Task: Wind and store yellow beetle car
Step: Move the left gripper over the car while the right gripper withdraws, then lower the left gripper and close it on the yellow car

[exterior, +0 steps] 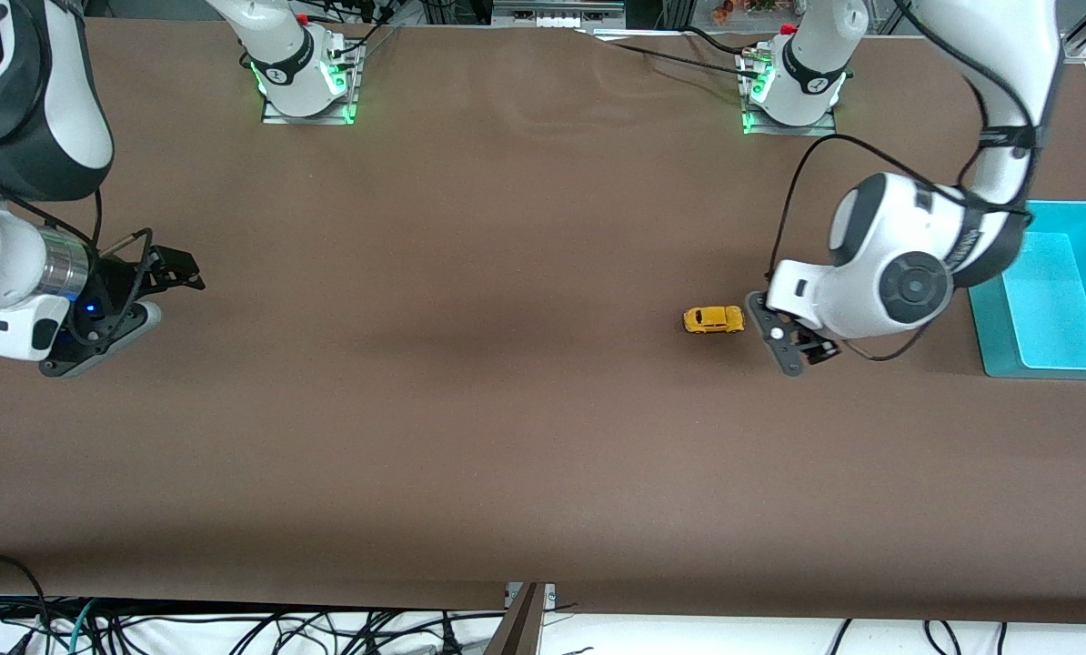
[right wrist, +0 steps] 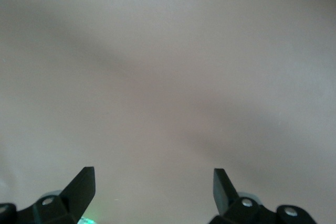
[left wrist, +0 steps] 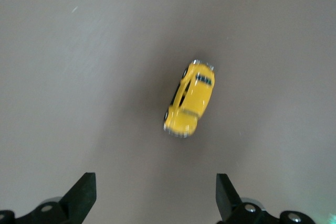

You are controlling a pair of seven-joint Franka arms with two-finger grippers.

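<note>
The yellow beetle car [exterior: 713,319] stands on its wheels on the brown table, toward the left arm's end. My left gripper [exterior: 816,348] hangs well above the table near the car, between it and the teal bin. In the left wrist view the car [left wrist: 189,98] lies apart from the open, empty left gripper [left wrist: 155,192]. My right gripper [exterior: 179,271] waits near the right arm's end of the table. In the right wrist view it [right wrist: 152,187] is open, with only bare table under it.
A teal open bin [exterior: 1052,300] stands at the left arm's end of the table, close to the left arm's wrist. The brown table cover [exterior: 470,382] runs between the two grippers. Cables hang below the table's front edge.
</note>
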